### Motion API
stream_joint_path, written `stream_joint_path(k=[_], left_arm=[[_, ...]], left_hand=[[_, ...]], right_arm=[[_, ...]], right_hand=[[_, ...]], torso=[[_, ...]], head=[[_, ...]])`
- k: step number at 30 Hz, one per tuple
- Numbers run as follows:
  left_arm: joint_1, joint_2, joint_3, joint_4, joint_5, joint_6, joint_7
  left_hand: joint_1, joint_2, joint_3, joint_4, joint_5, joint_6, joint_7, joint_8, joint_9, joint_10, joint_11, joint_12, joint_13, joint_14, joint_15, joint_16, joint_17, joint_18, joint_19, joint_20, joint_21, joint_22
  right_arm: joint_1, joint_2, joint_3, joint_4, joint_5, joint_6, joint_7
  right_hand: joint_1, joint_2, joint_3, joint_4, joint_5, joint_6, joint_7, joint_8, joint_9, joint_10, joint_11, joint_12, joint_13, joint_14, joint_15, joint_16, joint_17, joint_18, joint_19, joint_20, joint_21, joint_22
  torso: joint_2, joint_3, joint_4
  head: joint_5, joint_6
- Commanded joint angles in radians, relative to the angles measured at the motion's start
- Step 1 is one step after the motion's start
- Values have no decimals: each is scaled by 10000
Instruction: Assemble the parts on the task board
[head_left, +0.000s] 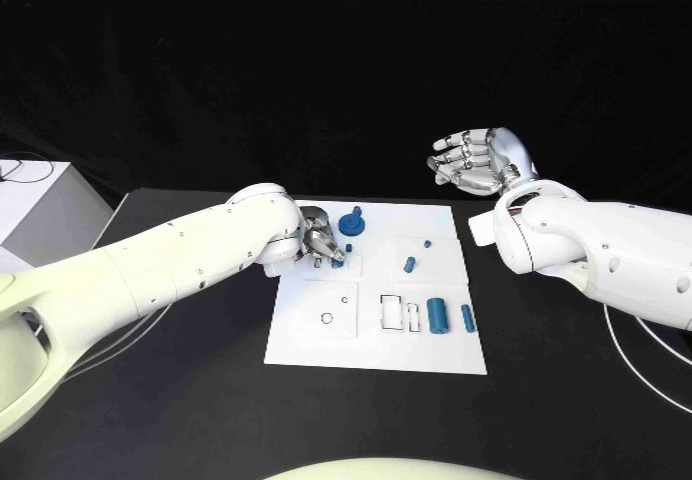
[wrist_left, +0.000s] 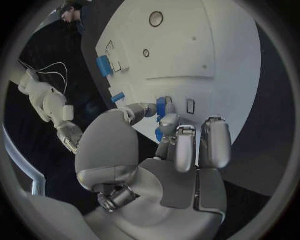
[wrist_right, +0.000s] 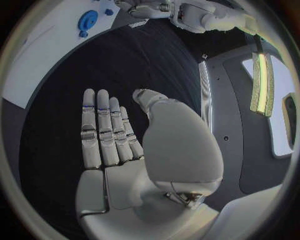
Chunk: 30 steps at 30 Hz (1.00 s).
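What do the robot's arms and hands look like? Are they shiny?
Both arms are smooth, rounded white shells with small dark dots. The left hand and right hand are shiny silver metal, with jointed fingers and grey pads on the palms. A thin white cable lies by the right arm.

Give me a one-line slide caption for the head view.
Left robot hand pinches a small blue cylindrical part over the white rectangular task board; right robot hand hovers open, raised behind the board.
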Motion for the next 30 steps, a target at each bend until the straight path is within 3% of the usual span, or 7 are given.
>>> stream_joint_path(k=[1, 30], left_arm=[[-10, -11, -23, 5, -126, 200, -44], [-12, -230, -37, 96, -198, 107, -53]], left_hand=[[-8, 101, 1665, -1737, 50, 380, -321, 48, 1117, 113, -13, 41, 8, 935, -77, 61, 2344, -127, 52, -21, 39, 8], [-10, 117, 1678, -1755, 116, 403, -330, 47, 1130, 128, -22, 51, 24, 933, -85, 57, 2337, -126, 49, -27, 38, 3]], right_arm=[[-7, 5, 0, -1, -61, 128, 28], [-29, 12, -2, -21, -63, 111, 25]], right_hand=[[-126, -7, -20, -16, 58, -94, 117, -36, -8, -28, 26, -53, -17, -15, 81, -23, -17, 115, -73, 28, -22, -8], [-131, -4, -27, -19, 77, -99, 121, -37, -11, -34, 30, -54, -31, -14, 84, -42, -22, 116, -79, 33, -21, -34]], torso=[[3, 2, -4], [8, 9, 2]], head=[[4, -24], [-3, -82]])
